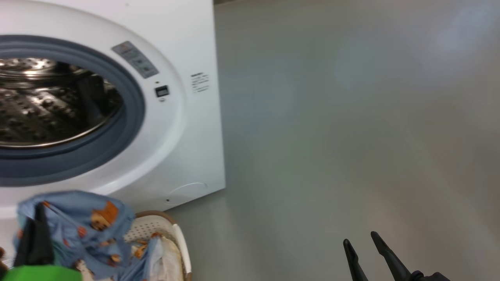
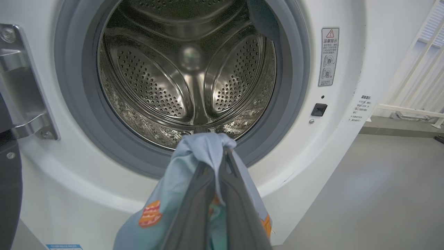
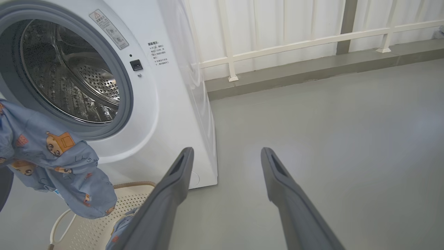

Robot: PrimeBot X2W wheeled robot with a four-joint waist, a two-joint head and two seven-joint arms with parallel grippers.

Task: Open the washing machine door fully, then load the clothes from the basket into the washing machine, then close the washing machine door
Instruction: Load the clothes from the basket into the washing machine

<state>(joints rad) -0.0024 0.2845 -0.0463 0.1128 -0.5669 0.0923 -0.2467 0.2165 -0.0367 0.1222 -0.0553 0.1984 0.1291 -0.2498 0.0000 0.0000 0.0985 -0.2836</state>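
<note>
The washing machine (image 1: 183,128) stands with its steel drum (image 2: 187,69) uncovered. The washing machine door shows as a dark edge (image 2: 7,194) at the far left of the left wrist view, below its metal hinge (image 2: 24,86). My left gripper (image 2: 216,161) is shut on a light blue printed piece of the clothes (image 2: 180,184), held up just in front of the drum's lower rim. In the head view the left gripper (image 1: 33,226) and that cloth (image 1: 86,218) hang above the basket (image 1: 172,230). More clothes (image 1: 156,257) lie in it. My right gripper (image 1: 360,238) stands open over the floor, holding nothing.
Grey floor (image 1: 351,136) stretches to the right of the machine. A white railing (image 3: 295,45) runs along the back wall behind it. The basket (image 3: 93,215) sits on the floor right against the machine's front.
</note>
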